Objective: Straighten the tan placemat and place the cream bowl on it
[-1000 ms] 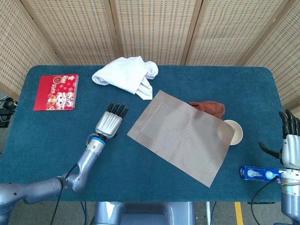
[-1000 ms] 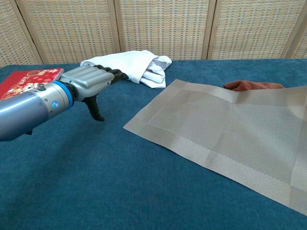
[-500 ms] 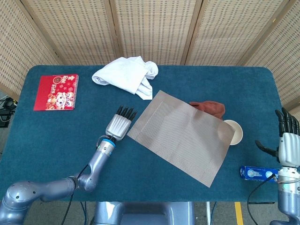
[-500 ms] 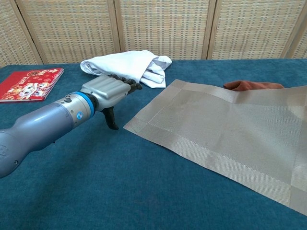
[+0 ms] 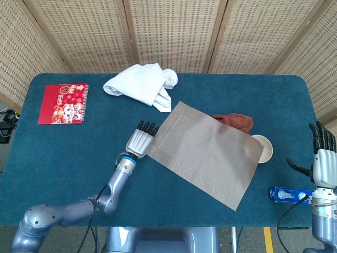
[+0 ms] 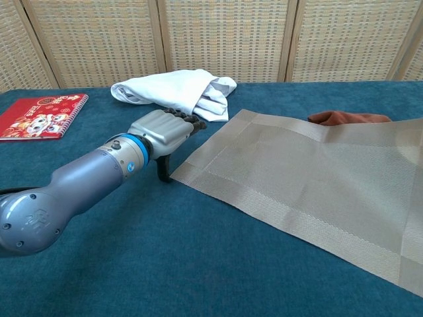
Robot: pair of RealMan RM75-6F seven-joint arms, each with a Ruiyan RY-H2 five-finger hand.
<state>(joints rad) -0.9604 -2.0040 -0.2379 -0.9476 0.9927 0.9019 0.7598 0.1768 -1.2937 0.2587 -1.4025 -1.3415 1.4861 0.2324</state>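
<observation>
1. Worktop: rectangular with rounded corners, covered in a deep teal, short-pile, carpet-like fabric. Woven cane screen panels stand behind it.
2. Tan woven rectangular placemat: fine ribbed weave with a lighter border band. It lies flat at mid-worktop but skewed, one corner pointing to the near edge.
3. Small round cream bowl: smooth, glossy, upright on the worktop at the placemat's right corner; that corner overlaps its left rim.
4. Rust-brown crumpled cloth: soft folds, partly tucked under the placemat's far edge.
5. White crumpled cloth: bunched heap, far side, left of centre.
6. Red spiral-bound notebook with cartoon print: flat, far left.
7. Blue flat plastic packet: near right edge.
8. Left hand: grey metal palm, dark fingers roughly straight and close together, holding nothing; thumb points down at the placemat's left corner. Contact cannot be confirmed.
9. Right hand: at the near right edge, fingers roughly level, pointing to the far side and spread, thumb out, empty, well apart from the bowl.
</observation>
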